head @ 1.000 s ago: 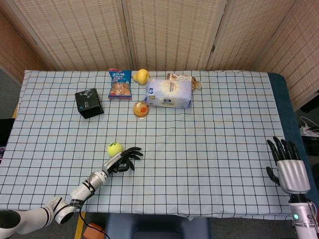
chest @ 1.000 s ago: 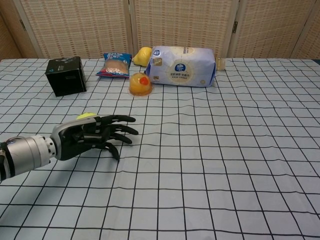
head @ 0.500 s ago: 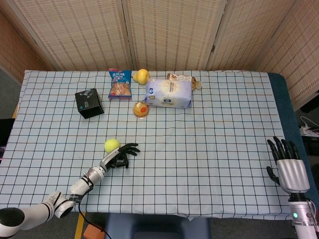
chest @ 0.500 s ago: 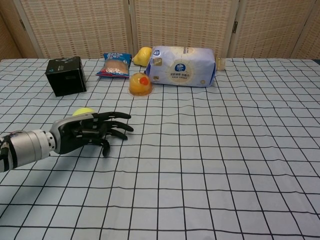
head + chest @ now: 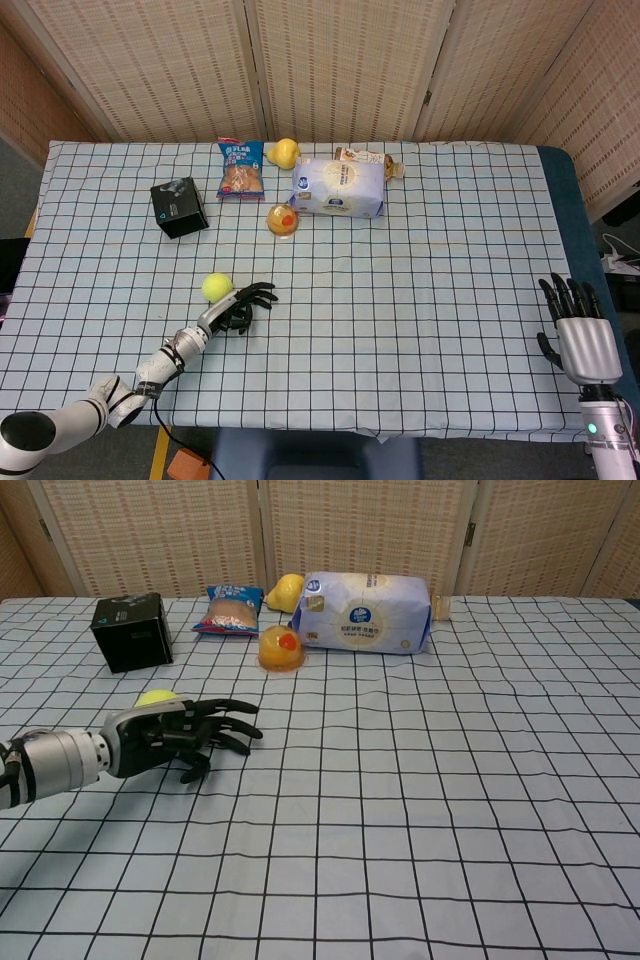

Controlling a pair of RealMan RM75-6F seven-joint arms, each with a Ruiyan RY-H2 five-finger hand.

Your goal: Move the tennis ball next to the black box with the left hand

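Note:
The yellow-green tennis ball (image 5: 216, 287) lies on the checked cloth, left of centre. My left hand (image 5: 240, 305) lies low on the table just right of and nearer than it, fingers spread and pointing right, holding nothing. In the chest view the ball (image 5: 157, 698) peeks out from behind the back of the left hand (image 5: 185, 738), and appears to touch it. The black box (image 5: 179, 207) stands further back and to the left, also seen in the chest view (image 5: 131, 631), a few grid squares from the ball. My right hand (image 5: 577, 335) hangs open over the table's right edge.
Along the back stand a blue snack bag (image 5: 240, 167), a yellow fruit (image 5: 284, 152), a white and blue pack (image 5: 339, 187) and an orange jelly cup (image 5: 283, 220). The table edge (image 5: 300, 436) runs close in front of my left arm.
The ball has shifted back and to the left, closer to the black box, with my left hand following beside it. The right hand has stayed put.

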